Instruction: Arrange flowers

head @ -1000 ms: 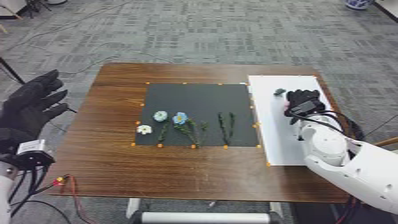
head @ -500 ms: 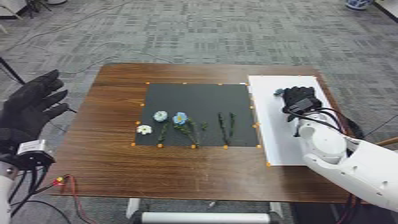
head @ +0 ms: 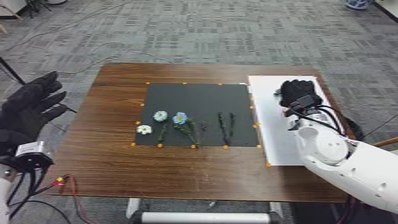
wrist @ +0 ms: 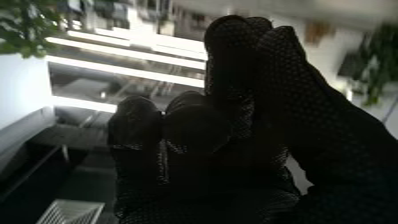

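Lying flat, three blossoms [head: 180, 119], two dark sprigs [head: 223, 128]

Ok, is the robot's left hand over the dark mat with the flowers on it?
No, the left hand is off to the left of the table, away from the dark mat.

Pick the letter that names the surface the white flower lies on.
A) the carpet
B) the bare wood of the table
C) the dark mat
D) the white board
C: the white flower lies on the dark mat, near its left edge in the head view.
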Controlling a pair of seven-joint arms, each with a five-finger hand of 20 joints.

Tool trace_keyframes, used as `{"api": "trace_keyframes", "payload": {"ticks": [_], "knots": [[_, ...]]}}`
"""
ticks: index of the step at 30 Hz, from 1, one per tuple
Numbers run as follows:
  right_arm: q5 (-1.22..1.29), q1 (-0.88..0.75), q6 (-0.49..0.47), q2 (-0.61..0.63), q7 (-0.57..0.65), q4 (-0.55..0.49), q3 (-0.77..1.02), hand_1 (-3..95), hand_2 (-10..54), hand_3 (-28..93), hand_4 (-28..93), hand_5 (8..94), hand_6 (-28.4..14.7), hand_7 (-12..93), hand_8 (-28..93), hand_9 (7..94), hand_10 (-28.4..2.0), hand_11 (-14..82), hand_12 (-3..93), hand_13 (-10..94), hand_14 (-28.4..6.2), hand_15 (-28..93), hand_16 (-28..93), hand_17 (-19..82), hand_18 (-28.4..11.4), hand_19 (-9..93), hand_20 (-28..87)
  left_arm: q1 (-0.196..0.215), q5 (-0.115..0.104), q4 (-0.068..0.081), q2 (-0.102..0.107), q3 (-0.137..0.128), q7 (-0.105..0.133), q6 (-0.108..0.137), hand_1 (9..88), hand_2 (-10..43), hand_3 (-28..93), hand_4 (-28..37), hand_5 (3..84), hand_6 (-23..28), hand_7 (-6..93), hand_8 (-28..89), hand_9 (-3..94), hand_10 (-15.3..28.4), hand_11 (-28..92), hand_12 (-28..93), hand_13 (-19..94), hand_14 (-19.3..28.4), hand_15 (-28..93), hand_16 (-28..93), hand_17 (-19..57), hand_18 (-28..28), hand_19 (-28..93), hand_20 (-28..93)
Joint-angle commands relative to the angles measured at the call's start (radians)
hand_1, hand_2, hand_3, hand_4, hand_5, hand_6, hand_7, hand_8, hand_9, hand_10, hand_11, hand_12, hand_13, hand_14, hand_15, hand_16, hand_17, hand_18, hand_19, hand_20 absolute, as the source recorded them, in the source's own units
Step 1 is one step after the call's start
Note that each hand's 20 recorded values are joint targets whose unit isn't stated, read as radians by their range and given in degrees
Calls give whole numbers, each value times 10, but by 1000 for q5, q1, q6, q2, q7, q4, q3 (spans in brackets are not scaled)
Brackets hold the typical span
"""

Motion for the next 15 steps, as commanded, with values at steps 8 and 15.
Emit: {"api": "trace_keyframes", "payload": {"ticks": [8,15], "knots": [[-5,26,-281,-62,82,-137,87,440,-95,804,-283,665,11,353,-32,729,-62,223,416,656,-60,784,382,361,-201,904,573,1,7,-12,-11,2,-7,5,233,-17,673,-283,197,13,203,-98,151,85,182,189,48,117,407,-50,-132,180,367,114],[10,-98,-336,7,102,-146,183,378,-95,750,-283,530,-46,244,-119,549,-126,298,247,580,-97,813,356,334,-215,905,584,7,4,-11,-15,-2,-3,5,232,-18,674,-283,198,13,204,-99,153,86,183,187,49,118,407,-51,-132,181,367,113]]}}
